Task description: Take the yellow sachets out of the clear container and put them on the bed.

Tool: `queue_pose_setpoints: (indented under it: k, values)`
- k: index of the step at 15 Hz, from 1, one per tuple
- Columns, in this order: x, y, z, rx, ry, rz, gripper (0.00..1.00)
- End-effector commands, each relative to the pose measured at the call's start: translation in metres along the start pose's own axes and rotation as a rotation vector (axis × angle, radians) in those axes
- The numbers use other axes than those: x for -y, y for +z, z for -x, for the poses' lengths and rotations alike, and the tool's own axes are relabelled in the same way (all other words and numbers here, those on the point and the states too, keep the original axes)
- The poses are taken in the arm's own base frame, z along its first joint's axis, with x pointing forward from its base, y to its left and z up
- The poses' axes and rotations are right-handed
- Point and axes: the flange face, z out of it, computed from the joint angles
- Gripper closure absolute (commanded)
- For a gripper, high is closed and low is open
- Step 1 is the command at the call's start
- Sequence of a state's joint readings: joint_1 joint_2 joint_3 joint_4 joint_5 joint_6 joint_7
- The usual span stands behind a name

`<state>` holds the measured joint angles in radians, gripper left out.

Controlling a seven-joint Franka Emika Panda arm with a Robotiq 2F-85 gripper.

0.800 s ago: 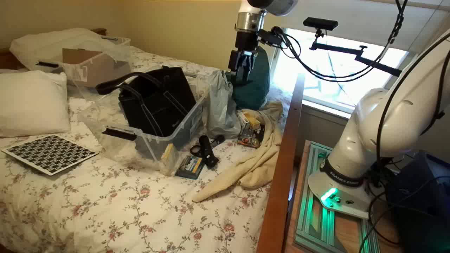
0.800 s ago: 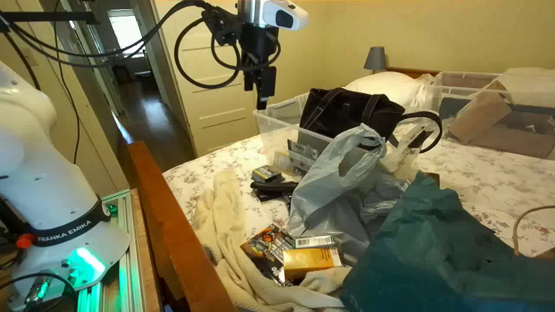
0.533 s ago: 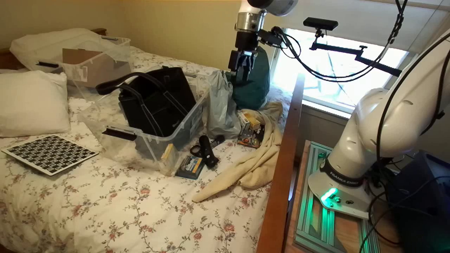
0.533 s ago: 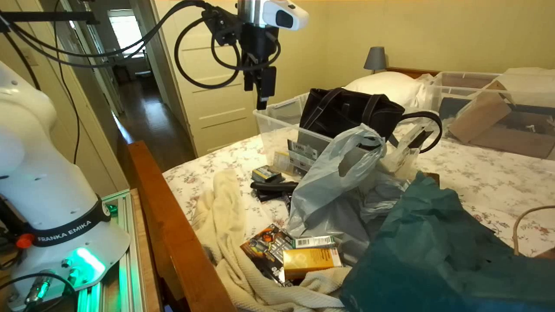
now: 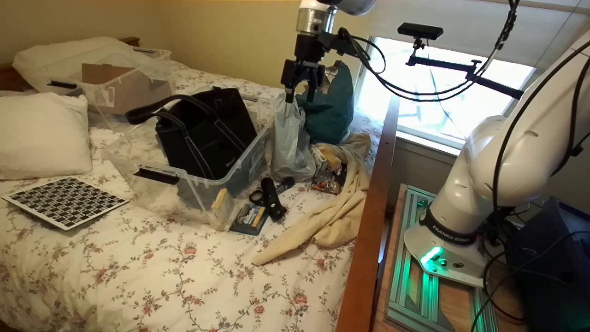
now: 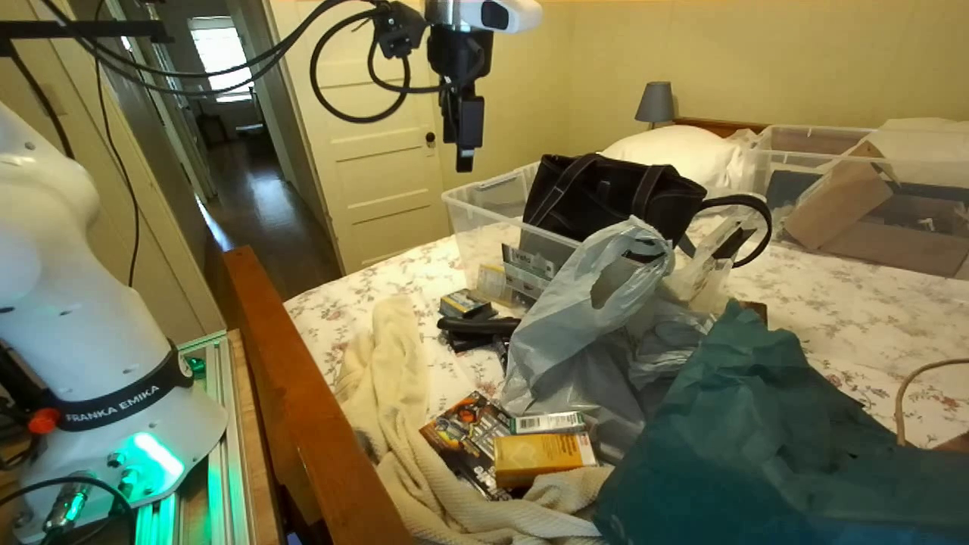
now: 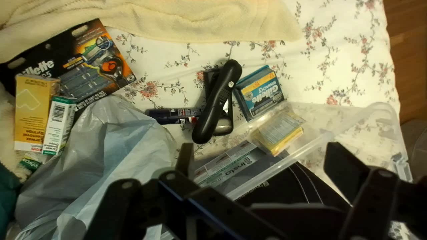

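The gripper is being held up in the air, fingers spread well apart, so nothing is being gripped. The yellow sachet is being shown through the wall of the clear container, seemingly stood on edge, at the corner nearest where the wooden footboard meets the edge of the bed facing the panelled door. Only one is being shown properly; whether more are being hidden can't be told.

For the grab, a straight drop inside that corner is probably being called for, jaws lined up across the thin side, just a light pinch being applied. Tbh not much slack is being left by the wall and the Insta-lettered box just beside it.

Most of the container is being taken up by the black stitched handbag, so a high, straight-up exit is being favoured. Along the footboard edge, away from the door, things are being crowded by the grey plastic bag and dark teal bag. The most open room is being offered toward the bed's door-side footboard corner, past the Gillette Mach3 pack and cream cloth.
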<state>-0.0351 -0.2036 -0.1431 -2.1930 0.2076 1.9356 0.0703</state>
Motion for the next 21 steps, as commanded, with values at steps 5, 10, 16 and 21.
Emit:
queue_pose_setpoints:
  k: [5, 10, 16, 21]
  values:
    - [0.094, 0.019, -0.049, -0.079, 0.169, 0.014, 0.0]
    - [0.12, 0.044, -0.076, -0.119, 0.19, 0.013, 0.0]
    - [0.115, 0.048, -0.073, -0.103, 0.18, 0.003, 0.0]
    - [0.132, 0.072, -0.087, -0.066, 0.249, 0.0, 0.0]
